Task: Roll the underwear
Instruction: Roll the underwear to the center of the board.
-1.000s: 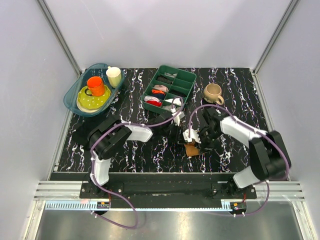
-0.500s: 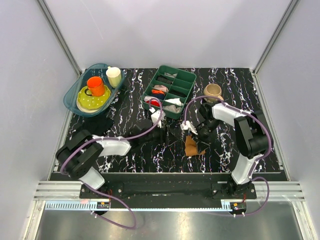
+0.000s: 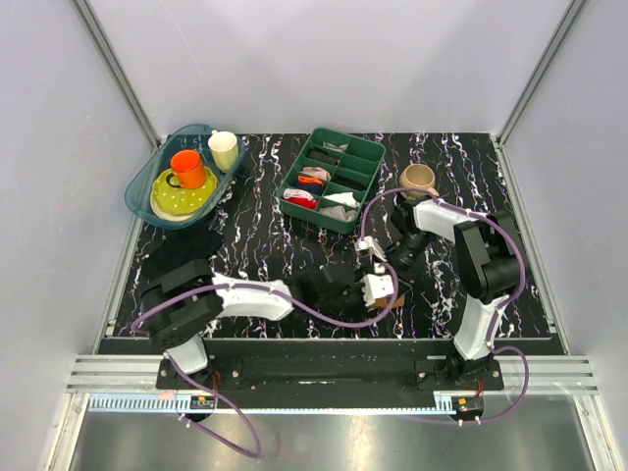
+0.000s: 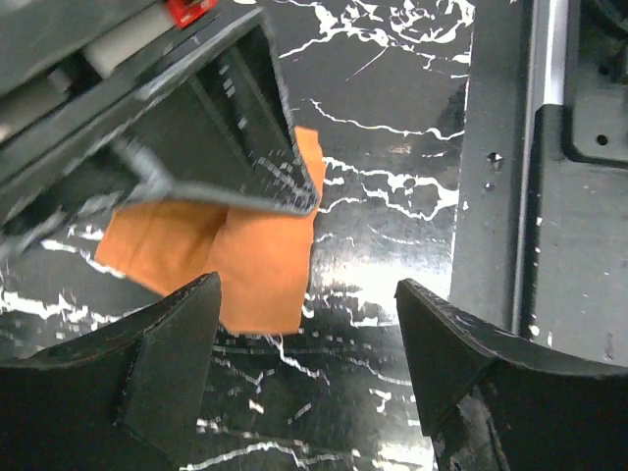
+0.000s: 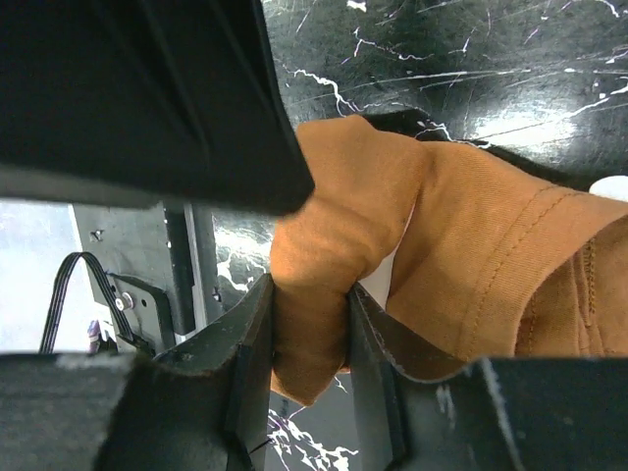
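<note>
- While the left gripper [image 4: 306, 294] hangs low over the marbled table [image 4: 392, 59] with its fingers spread wide and nothing between them, its wrist view shows rust-orange cloth lying just ahead of the left finger, close but not touched.
- That cloth is the underwear [image 4: 250, 257], which sits on the table near the front edge, right of centre, bunched between the two grippers. Part lies flat on the surface and part is drawn up into a hump. From above it is almost wholly hidden by the grippers.
- It looks light, limp and thin. It folds over itself with soft creases and a stitched hem shows, so it should sag and slide rather than keep a shape. I judge that a roll will loosen unless it is kept pressed.
- The waistband cannot be made out in these views. A hemmed edge or the doubled fold looks like the firmest place to pinch, since a single layer would likely slip out.
- On the right, the right gripper [image 5: 309, 329] is clamped on a thick fold of the cloth, its fingers squeezing it narrow.
</note>
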